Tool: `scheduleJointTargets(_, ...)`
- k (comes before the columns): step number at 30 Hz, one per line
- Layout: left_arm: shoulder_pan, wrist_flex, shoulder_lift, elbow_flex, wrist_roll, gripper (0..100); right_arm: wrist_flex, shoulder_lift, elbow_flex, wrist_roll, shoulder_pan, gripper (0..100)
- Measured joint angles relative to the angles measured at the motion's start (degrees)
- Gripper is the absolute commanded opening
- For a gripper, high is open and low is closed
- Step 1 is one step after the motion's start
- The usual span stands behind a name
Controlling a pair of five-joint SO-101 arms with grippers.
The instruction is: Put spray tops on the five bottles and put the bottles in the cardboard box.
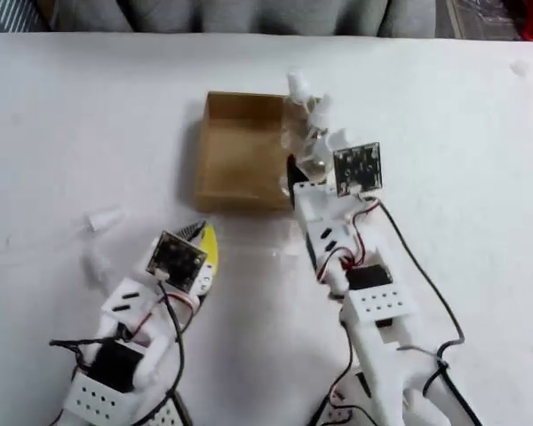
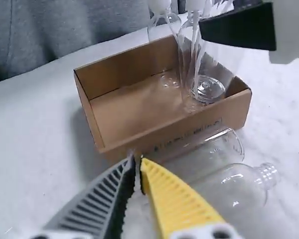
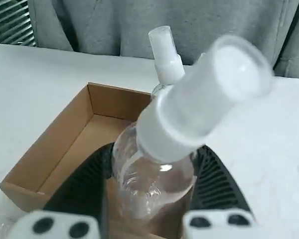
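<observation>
The cardboard box [image 1: 235, 160] lies open at mid-table. My right gripper [image 3: 149, 196] is shut on a clear bottle [image 3: 152, 174] fitted with a white spray top [image 3: 204, 104], tilted over the box's right end [image 1: 309, 133]. Behind it another topped bottle [image 3: 164, 50] stands at the same end of the box. My left gripper [image 2: 137, 172], grey and yellow, is shut on nothing and sits just in front of the box's near wall [image 1: 201, 238]. Two clear bottles without tops [image 2: 209, 149] [image 2: 244, 181] lie on the table against that wall.
Two small white spray parts [image 1: 107, 217] [image 1: 96, 264] lie on the white table left of the left arm. The right arm's black jaw shows in the left wrist view over the box's end. A grey cloth hangs beyond the far edge.
</observation>
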Motion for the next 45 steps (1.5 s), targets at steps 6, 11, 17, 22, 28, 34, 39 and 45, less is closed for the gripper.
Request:
scheduleJointTargets(6,0.0,0.0,0.0,0.0,0.0,3,0.0,0.7,-0.18,3.25,0.0,1.4)
scheduleJointTargets(11,0.0,0.0,0.0,0.0,0.0,3,0.0,0.79,-0.18,5.89,0.0,1.4)
scheduleJointTargets(17,0.09,0.0,0.0,0.0,0.0,3,0.0,0.79,-0.18,6.24,0.0,1.4)
scheduleJointTargets(22,0.09,0.0,0.0,0.0,0.0,3,0.0,0.79,-0.18,6.24,0.0,1.4)
scheduleJointTargets(28,0.09,0.0,0.0,0.0,0.0,3,0.0,0.88,-0.18,6.24,0.0,1.4)
scheduleJointTargets(34,0.09,0.0,0.0,0.0,0.0,3,0.0,0.97,-0.18,6.24,0.0,1.4)
scheduleJointTargets(39,0.09,0.0,0.0,0.0,0.0,3,0.0,7.38,-2.99,6.24,0.0,1.4)
scheduleJointTargets(45,0.09,0.0,0.0,0.0,-0.09,3,0.0,14.68,-5.98,6.24,0.0,1.4)
